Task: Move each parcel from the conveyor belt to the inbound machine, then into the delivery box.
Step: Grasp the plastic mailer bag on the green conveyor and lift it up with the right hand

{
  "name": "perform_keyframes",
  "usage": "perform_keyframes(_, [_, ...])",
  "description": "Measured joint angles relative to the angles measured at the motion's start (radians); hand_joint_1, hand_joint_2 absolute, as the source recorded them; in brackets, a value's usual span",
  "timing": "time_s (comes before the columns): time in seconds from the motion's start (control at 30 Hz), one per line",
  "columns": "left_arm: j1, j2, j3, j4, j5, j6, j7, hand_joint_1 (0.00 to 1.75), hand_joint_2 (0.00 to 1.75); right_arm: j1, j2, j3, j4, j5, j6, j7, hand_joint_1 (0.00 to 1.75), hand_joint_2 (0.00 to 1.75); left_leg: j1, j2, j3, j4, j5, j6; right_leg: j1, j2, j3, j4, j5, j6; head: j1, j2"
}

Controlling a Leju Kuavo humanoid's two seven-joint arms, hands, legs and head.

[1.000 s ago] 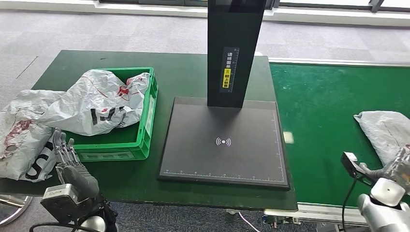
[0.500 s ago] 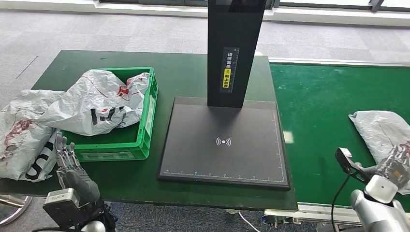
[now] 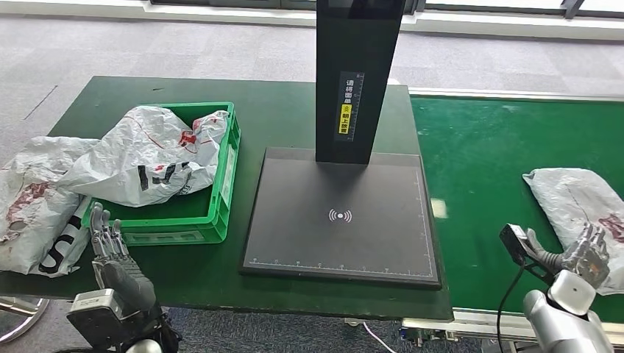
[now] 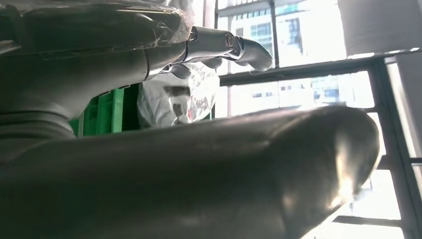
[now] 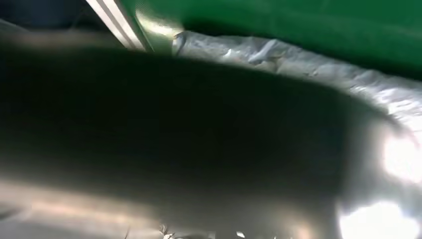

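Observation:
A grey plastic parcel (image 3: 572, 200) lies on the green conveyor belt (image 3: 486, 162) at the far right. My right hand (image 3: 586, 253) hovers at the parcel's near edge with its fingers apart and nothing in them; whether it touches the bag I cannot tell. The right wrist view has the crinkled parcel (image 5: 298, 67) on the belt (image 5: 323, 20). The inbound machine's black plate (image 3: 338, 213) is bare under its dark column (image 3: 358, 73). One white parcel (image 3: 154, 158) fills the green delivery box (image 3: 224, 198). My left hand (image 3: 110, 250) stands open in front of the box, fingers upright.
Another white parcel (image 3: 33, 198) lies on the dark green table (image 3: 279, 110) left of the box, partly over the table's edge. Grey carpet floor surrounds the table. The left wrist view looks past my fingers (image 4: 239, 47) at the box (image 4: 107, 107) and its parcel (image 4: 174, 97).
The parcel on the belt has drifted left. My right hand has moved left and forward to its near edge. My left hand has shifted slightly right and lower.

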Motion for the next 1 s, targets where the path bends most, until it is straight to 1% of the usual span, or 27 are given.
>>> perform_keyframes(0.1, [0.002, 0.000, 0.000, 0.001, 0.026, -0.043, 0.000, 0.00, 0.00, 0.001, 0.002, -0.012, 0.000, 0.015, -0.011, 0.027, 0.00, 0.00, 0.000, 0.000, 0.000, 0.000, 0.000, 0.000, 0.000, 0.000, 0.000, 0.000, 0.000, 0.000, 0.000, 0.000])
perform_keyframes(0.3, [0.001, -0.004, 0.009, 0.009, 0.037, -0.085, 0.000, 0.00, 0.00, 0.006, 0.002, -0.060, 0.000, 0.015, -0.022, 0.031, 0.00, 0.00, 0.000, 0.000, 0.000, 0.000, 0.000, 0.000, 0.000, 0.000, -0.001, 0.000, 0.000, 0.000, 0.000, 0.000])
perform_keyframes(0.43, [0.000, -0.007, 0.021, 0.016, 0.037, -0.089, 0.000, 0.00, 0.00, 0.015, 0.001, -0.096, 0.000, 0.011, -0.024, 0.024, 0.00, 0.00, 0.000, 0.000, 0.000, 0.000, 0.000, 0.000, 0.000, 0.000, -0.001, 0.000, 0.000, 0.000, 0.000, 0.000])
perform_keyframes(0.63, [-0.001, -0.011, 0.025, 0.022, 0.037, -0.089, 0.000, 0.00, 0.00, 0.022, 0.001, -0.120, 0.000, 0.010, -0.024, 0.022, 0.00, 0.00, 0.000, 0.001, 0.000, 0.000, 0.000, 0.000, 0.000, 0.001, -0.001, 0.000, 0.000, 0.000, 0.000, 0.000])
perform_keyframes(1.0, [-0.002, -0.013, 0.031, 0.030, 0.037, -0.089, 0.000, 0.00, 0.00, 0.022, 0.001, -0.127, 0.000, 0.010, -0.024, 0.022, 0.00, 0.00, 0.000, 0.001, 0.000, 0.000, 0.000, 0.000, 0.000, 0.001, -0.001, 0.000, 0.000, 0.000, 0.000, 0.000])
